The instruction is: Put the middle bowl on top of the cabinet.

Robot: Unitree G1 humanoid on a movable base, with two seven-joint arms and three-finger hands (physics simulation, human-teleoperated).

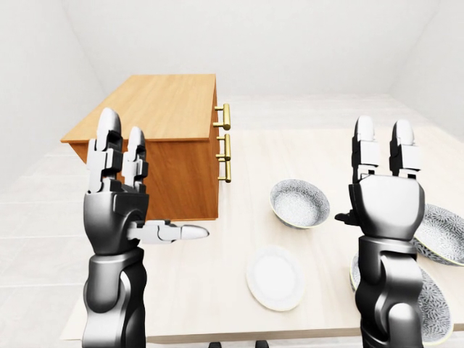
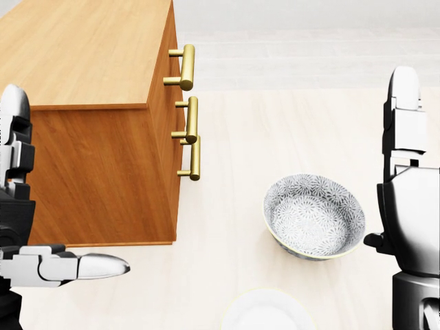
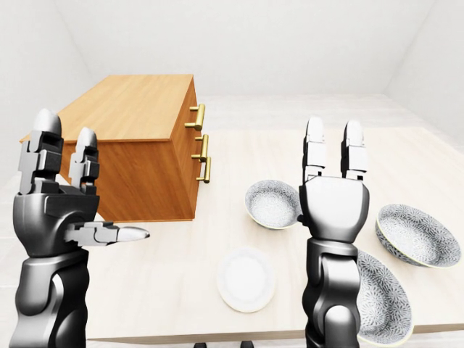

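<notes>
Both empty, left hand [image 1: 116, 217], right hand [image 1: 386, 210] beside bowl [image 1: 299, 203], fingers [image 1: 365, 145] spread

The cabinet [image 3: 138, 145] is sitting on the table [image 3: 174, 254], at the left of the right-eye view. A bowl [image 3: 274, 204] is lying to its right, with a plate [image 3: 246, 279] lying below it. A second bowl [image 3: 417, 233] is lying farther right, and a third bowl [image 3: 384, 297] is lying below that.

The pale table [image 3: 174, 261] is carrying a cabinet [image 3: 138, 138] by its left edge, a patterned bowl [image 3: 272, 204] mid-table, a white plate [image 3: 246, 279] toward the right-eye view's bottom edge, and a second bowl [image 3: 417, 233] and a third bowl [image 3: 384, 293] along its right edge.
</notes>
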